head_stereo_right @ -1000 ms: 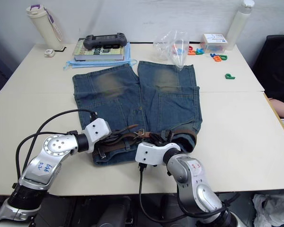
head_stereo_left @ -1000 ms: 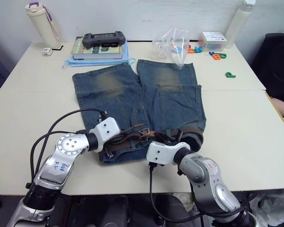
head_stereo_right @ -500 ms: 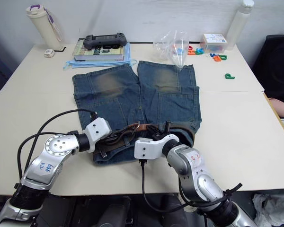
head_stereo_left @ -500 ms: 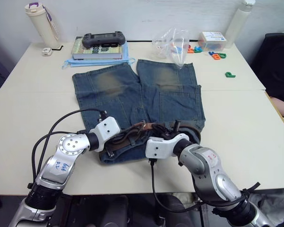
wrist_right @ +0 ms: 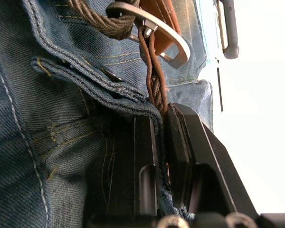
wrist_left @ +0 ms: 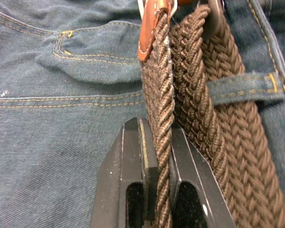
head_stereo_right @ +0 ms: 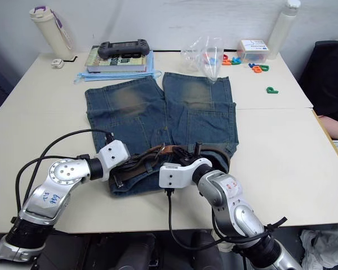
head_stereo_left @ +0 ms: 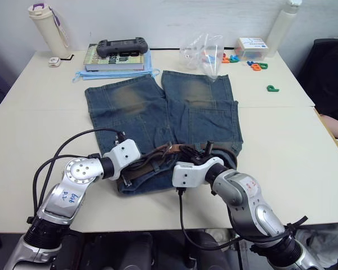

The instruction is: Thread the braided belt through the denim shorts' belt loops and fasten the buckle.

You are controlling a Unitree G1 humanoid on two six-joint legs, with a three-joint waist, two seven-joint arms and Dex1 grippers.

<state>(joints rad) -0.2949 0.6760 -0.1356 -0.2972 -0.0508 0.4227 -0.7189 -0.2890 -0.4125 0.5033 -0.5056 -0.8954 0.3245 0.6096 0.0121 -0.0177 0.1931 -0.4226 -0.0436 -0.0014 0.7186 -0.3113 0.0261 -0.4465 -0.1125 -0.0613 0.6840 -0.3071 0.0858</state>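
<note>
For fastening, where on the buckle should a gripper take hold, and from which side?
Grip the buckle by its tan leather tab rather than the thin metal frame, coming from the frame's open side. The braided belt already runs through the frame, and the right gripper pinches the strap just below it, so the tab looks like the freer, flatter surface.

bench (head_stereo_left: 39, 121): pale cream top, a seam running across its middle
denim shorts (head_stereo_left: 158, 121): flat at the centre, waistband at the near edge
blue cloth (head_stereo_left: 81, 75): just beyond the shorts' left leg, under a book (head_stereo_left: 101, 59)
clear plastic bag (head_stereo_left: 205, 53): touching the shorts' right leg hem
coloured letters (head_stereo_left: 258, 66): beyond the shorts, to the right
white bottle (head_stereo_left: 45, 25): far left of the shorts, at the back corner
</note>
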